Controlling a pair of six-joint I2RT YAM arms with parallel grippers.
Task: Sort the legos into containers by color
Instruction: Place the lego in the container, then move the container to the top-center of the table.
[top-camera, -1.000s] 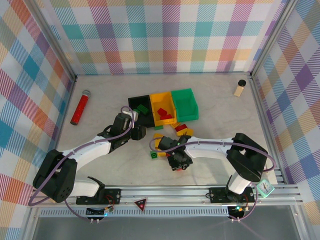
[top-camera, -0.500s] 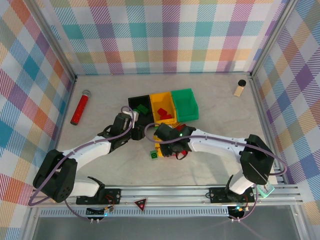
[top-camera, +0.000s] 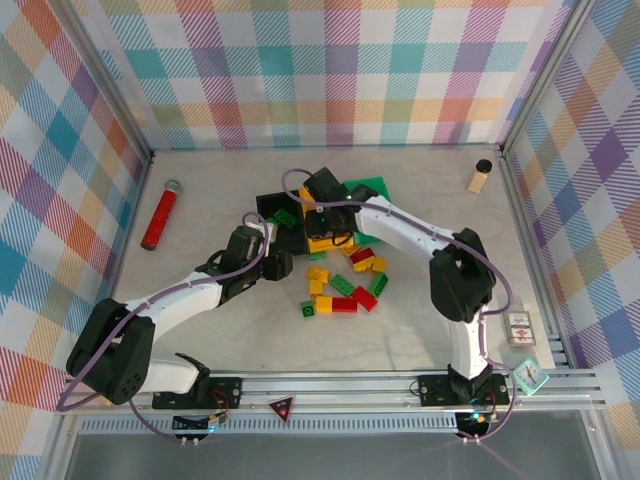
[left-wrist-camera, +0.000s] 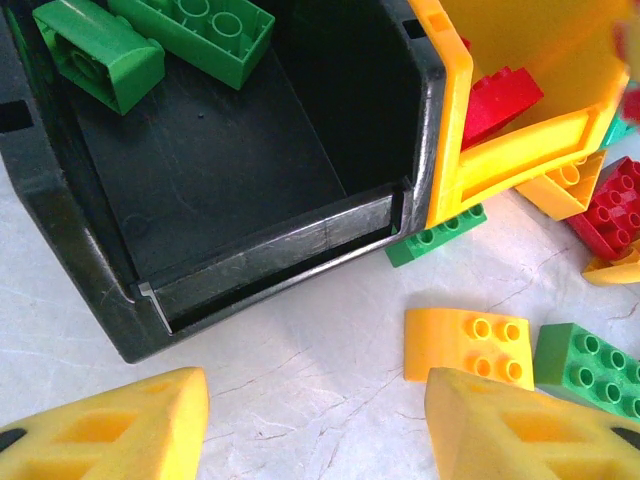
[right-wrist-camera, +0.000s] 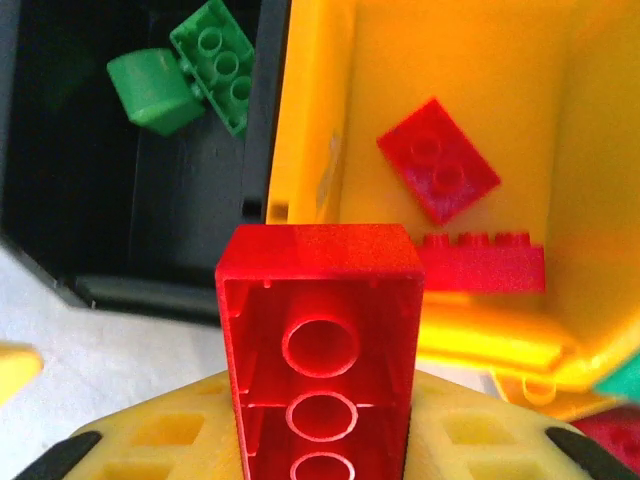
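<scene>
Fingers (right-wrist-camera: 150, 440) on the right gripper (right-wrist-camera: 318, 420) are pinched on a red brick (right-wrist-camera: 318, 330), standing up between them over the yellow-orange bin's (right-wrist-camera: 480, 80) near wall; two more red bricks (right-wrist-camera: 438, 160) lie inside; left gripper (left-wrist-camera: 315, 430) fingers sit apart, nothing between, just in front of the black bin (left-wrist-camera: 280, 245) holding two green bricks (left-wrist-camera: 190, 25).

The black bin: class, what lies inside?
Two green legos lie near one end of the black bin; its visible floor is otherwise bare. The left arm covers one corner from above.
</scene>
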